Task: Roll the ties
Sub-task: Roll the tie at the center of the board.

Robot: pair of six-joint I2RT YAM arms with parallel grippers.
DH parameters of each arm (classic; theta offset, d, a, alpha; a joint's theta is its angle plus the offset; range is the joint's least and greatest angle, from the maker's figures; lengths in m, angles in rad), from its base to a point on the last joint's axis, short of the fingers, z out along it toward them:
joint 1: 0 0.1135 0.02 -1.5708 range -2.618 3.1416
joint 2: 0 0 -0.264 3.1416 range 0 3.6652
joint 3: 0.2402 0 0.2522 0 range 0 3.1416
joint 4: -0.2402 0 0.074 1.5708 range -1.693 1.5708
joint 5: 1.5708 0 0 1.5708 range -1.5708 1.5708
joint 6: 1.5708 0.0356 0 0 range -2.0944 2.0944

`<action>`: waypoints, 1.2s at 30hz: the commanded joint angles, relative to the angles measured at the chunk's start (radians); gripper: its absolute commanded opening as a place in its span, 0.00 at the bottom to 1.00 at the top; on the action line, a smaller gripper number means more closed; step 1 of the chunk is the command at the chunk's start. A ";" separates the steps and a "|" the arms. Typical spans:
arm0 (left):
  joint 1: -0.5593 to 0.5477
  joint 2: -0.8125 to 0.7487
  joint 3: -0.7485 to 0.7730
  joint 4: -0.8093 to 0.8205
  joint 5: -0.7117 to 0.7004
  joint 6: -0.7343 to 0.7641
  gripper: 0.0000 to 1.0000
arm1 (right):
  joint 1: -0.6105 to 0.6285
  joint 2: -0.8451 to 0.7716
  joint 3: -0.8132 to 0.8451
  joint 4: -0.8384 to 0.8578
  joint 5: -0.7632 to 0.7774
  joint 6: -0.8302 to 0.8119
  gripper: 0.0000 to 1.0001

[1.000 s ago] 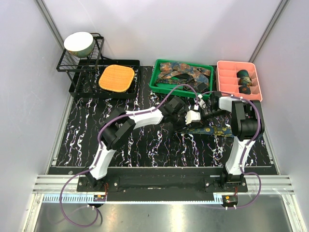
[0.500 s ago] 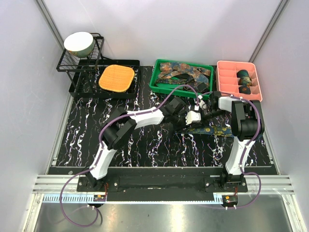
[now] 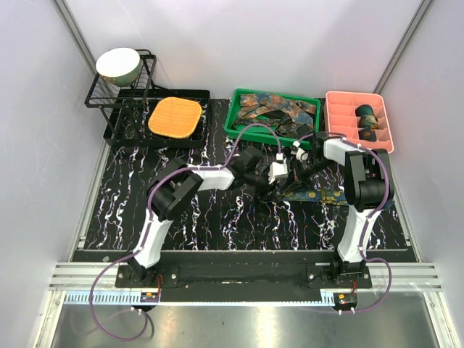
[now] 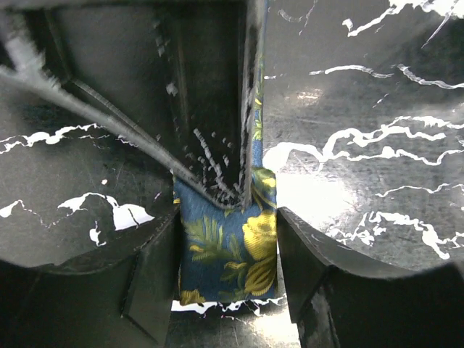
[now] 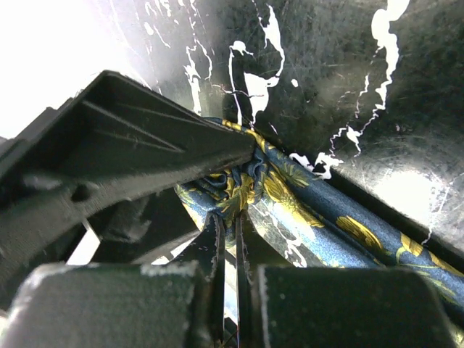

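Soft, light, likely slippery blue tie (image 3: 322, 194) lay on the mat (image 3: 210, 214) mid-table, right gripper (image 5: 228, 243) pinched shut on its folded end, left gripper (image 4: 227, 226) spread astride it, so that fold looked the best hold.

Both white-and-black arms reach inward, and their wrists meet close together. I see the left black two-finger gripper (image 4: 228, 261) pointing down with its jaws standing apart. The right black two-finger gripper (image 5: 228, 239) has its jaws pressed together, just beside it.

The overhead view is evenly lit. The right wrist view is blown out at ten o'clock; glare is reflected off the mat (image 4: 312, 188).
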 commanded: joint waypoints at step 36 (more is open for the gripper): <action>0.040 -0.136 -0.370 -0.106 -0.545 -0.306 0.01 | 0.102 -0.077 -0.353 0.597 -0.044 0.337 0.00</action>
